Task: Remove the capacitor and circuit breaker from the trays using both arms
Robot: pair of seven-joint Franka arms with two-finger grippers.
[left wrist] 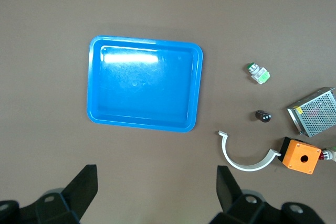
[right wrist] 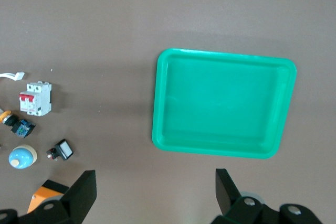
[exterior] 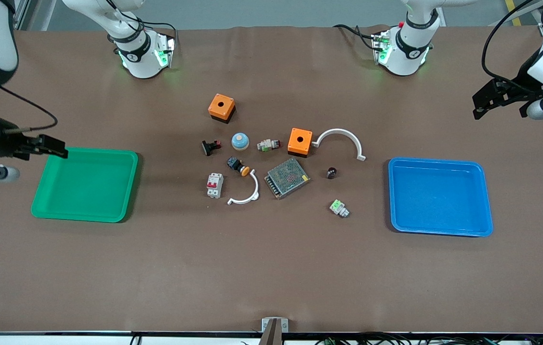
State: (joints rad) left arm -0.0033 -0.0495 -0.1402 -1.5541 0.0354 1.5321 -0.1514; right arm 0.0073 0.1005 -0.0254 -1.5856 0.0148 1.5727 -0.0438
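The capacitor [exterior: 332, 172], a tiny black cylinder, lies on the table between the mesh-covered box and the blue tray [exterior: 487, 201]; it also shows in the left wrist view [left wrist: 263, 115]. The breaker [exterior: 214, 185], light grey with red levers, lies on the green tray's side of the cluster and shows in the right wrist view [right wrist: 36, 98]. My left gripper [exterior: 499, 108] is open and empty, high over the table at the left arm's end, as its wrist view [left wrist: 157, 182] shows. My right gripper [exterior: 53, 147] is open and empty, over the green tray's [exterior: 41, 201] edge, as its wrist view [right wrist: 156, 184] shows.
In the middle cluster are two orange boxes [exterior: 221, 107] [exterior: 299, 141], two white arc pieces [exterior: 343, 139] [exterior: 247, 194], a mesh-covered box [exterior: 287, 178], two green-and-white connectors [exterior: 339, 208] [exterior: 268, 144], a blue dome [exterior: 240, 141], a black-and-red switch part [exterior: 210, 146] and an orange-capped button [exterior: 238, 166].
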